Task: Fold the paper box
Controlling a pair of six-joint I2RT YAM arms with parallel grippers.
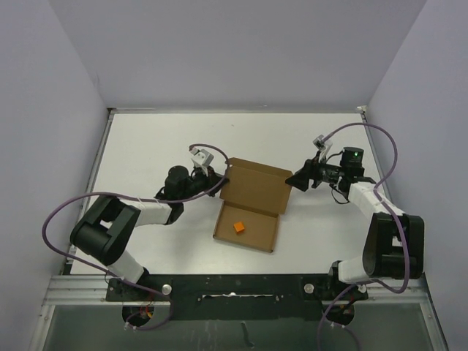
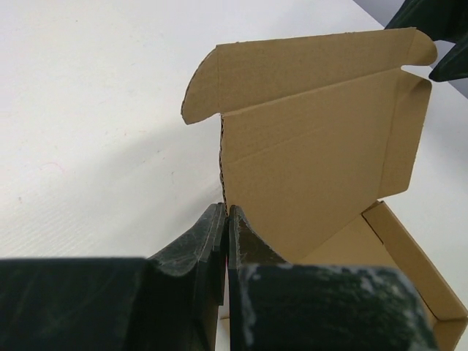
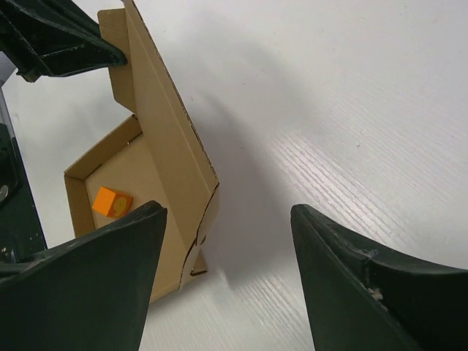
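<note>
Your left gripper (image 1: 217,175) is pinched narrow, its fingertips (image 2: 219,219) meeting on the left side edge of the paper box (image 1: 252,197)'s raised lid. From the box, that gripper sits at about 10 o'clock. Your right gripper (image 1: 298,180) stands wide with nothing between its fingers (image 3: 117,256). It is at about 2 o'clock from the box, just beside the lid's right end flap; you cannot tell whether it touches.

The box lies near the middle of the table (image 1: 161,146), between your two grippers. Its shallow tray is toward 6 o'clock and the lid rises from the tray's 12 o'clock edge, tilted back. A small orange cube (image 1: 238,227) rests inside the tray.

The table is white with a faint grain. Pale lavender walls (image 1: 241,51) close it in at 9, 12 and 3 o'clock.
</note>
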